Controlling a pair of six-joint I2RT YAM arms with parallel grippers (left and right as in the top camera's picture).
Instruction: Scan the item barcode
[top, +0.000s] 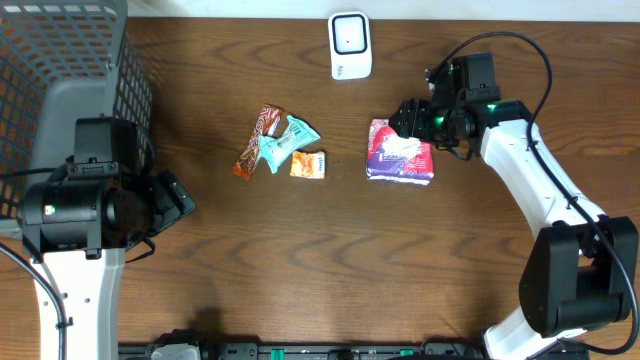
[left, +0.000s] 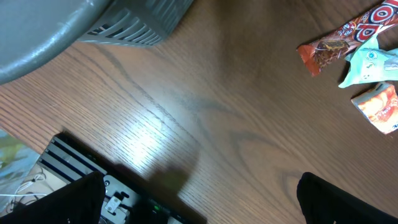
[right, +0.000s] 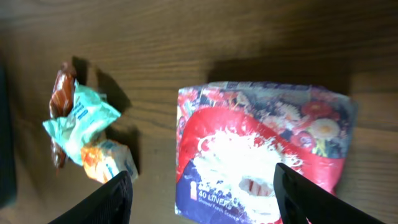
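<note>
1. Right of centre on the wooden table (top: 330, 270): pack of liners, lying flat with its red-and-blue printed face up, apart from the white scanner (top: 350, 45) at the far edge.
2. Over the pack's scanner-side edge: right gripper (top: 408, 118), fingers (right: 118, 199) spread wide, gripping nothing. From the wrist view, one finger clear of the pack's side and the other over its corner; contact there impossible to tell.
3. Near the table's middle, left of the pack: brown snack bar (top: 258, 140), teal packet (top: 287, 140) and orange packet (top: 308, 165), bunched together and overlapping.
4. At the left edge: grey mesh basket (top: 70, 60), and just beside it the left gripper (top: 178, 198), jaws wide apart and empty above bare wood.
</note>
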